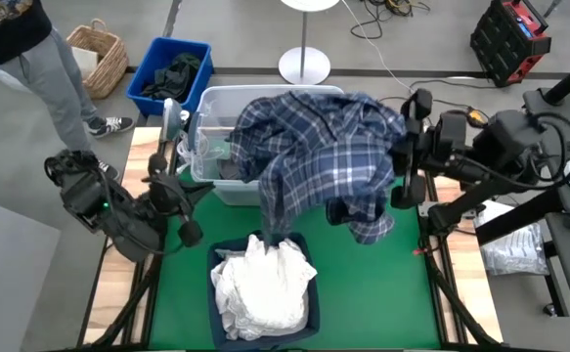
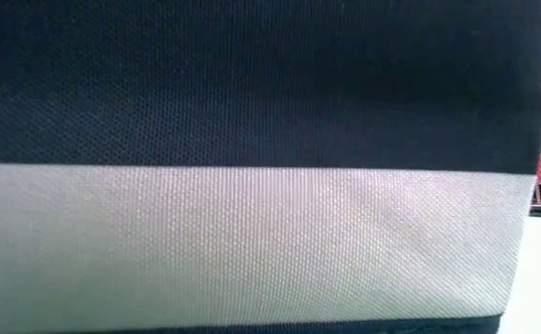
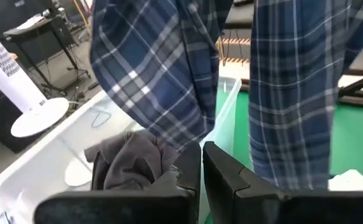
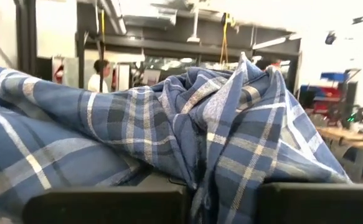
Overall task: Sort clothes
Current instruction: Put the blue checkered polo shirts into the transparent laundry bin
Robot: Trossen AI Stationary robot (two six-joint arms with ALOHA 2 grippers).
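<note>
- Navy fabric bin (image 1: 306,309), sitting at the near edge of the green table mat (image 1: 382,293), is filling the low view with its dark weave and pale band; a heap of white garments (image 1: 263,286) is lying inside it, apparently already sorted.
- Left gripper (image 1: 190,235) is waiting just left of the bin, its dark fingers (image 3: 187,174) pressing together on nothing, likely keeping clear of the hanging cloth.
- Dark grey garment (image 3: 131,163) is resting in the clear plastic tub (image 1: 206,103) at the far side of the table, not yet sorted.
- Blue-and-white plaid shirt (image 1: 314,156) is hanging in the air over the tub, one end trailing down towards the bin, probably being lifted so it comes free of the tub wall.
- Right gripper (image 1: 404,161) is gripping the shirt at its right end, fingers clenching a gathered bunch of plaid, and carrying its weight.
- Blue crate (image 1: 172,73) of dark clothes is standing on the floor beyond the table, beside a person's legs (image 1: 65,83).
</note>
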